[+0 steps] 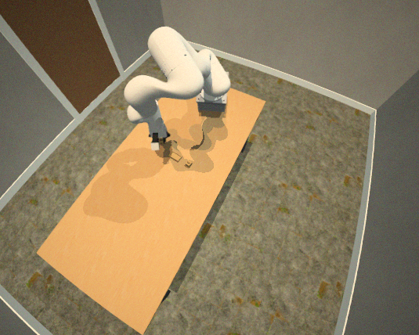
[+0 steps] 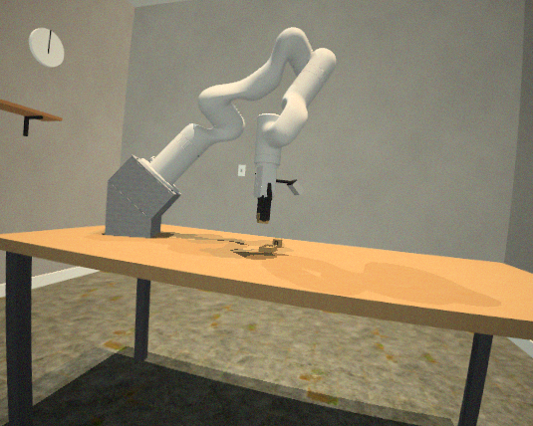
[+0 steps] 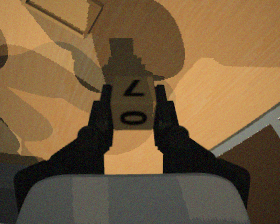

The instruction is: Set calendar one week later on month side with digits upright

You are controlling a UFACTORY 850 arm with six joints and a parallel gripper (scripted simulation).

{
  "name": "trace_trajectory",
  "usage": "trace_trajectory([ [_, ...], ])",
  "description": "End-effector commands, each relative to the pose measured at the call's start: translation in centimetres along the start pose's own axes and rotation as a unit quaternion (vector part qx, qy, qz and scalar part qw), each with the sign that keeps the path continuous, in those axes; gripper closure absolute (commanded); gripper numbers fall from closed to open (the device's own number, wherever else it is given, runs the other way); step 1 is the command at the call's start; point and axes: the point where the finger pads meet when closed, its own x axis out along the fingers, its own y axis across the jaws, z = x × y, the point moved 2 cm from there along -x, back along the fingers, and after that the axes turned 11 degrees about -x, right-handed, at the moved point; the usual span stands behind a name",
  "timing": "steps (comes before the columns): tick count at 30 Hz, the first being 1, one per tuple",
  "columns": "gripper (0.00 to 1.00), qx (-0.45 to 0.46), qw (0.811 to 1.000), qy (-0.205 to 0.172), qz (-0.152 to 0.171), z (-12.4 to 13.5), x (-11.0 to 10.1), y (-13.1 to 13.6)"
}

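Observation:
My gripper (image 1: 160, 140) (image 2: 263, 219) (image 3: 133, 97) is shut on a brown cube (image 3: 133, 107), held well above the table. In the wrist view its upper visible face shows a 7 upside down, its lower one a 0 lying sideways. Its other faces are hidden or too small to read. The small tray (image 1: 175, 160) (image 2: 267, 249) (image 3: 56, 20) lies on the table beside and below the gripper; no cube shows in it. The second cube (image 1: 188, 163) (image 2: 277, 243) stands on the table near the tray, outside it. Its digits are too small to read reliably.
The wooden table (image 1: 115, 250) (image 2: 405, 279) carries the tray and second cube. The robot's grey base (image 1: 211, 106) (image 2: 132, 204) stands at the table's end. Shadows of the arm fall across the tray area.

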Motion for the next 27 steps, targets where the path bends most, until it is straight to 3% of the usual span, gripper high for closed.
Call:
trace_trajectory([
  [1,0.71,0.073,0.997,-0.002,-0.01,0.3,0.0,0.4],
  [9,0.71,0.191,0.982,-0.003,-0.01,0.9,0.0,0.8],
  [12,0.71,0.194,0.981,-0.003,-0.01,0.9,0.0,0.8],
  [18,0.71,0.277,0.961,-0.004,-0.01,1.3,0.1,1.2],
  [27,0.71,0.304,0.952,-0.004,-0.009,1.4,0.1,1.3],
])
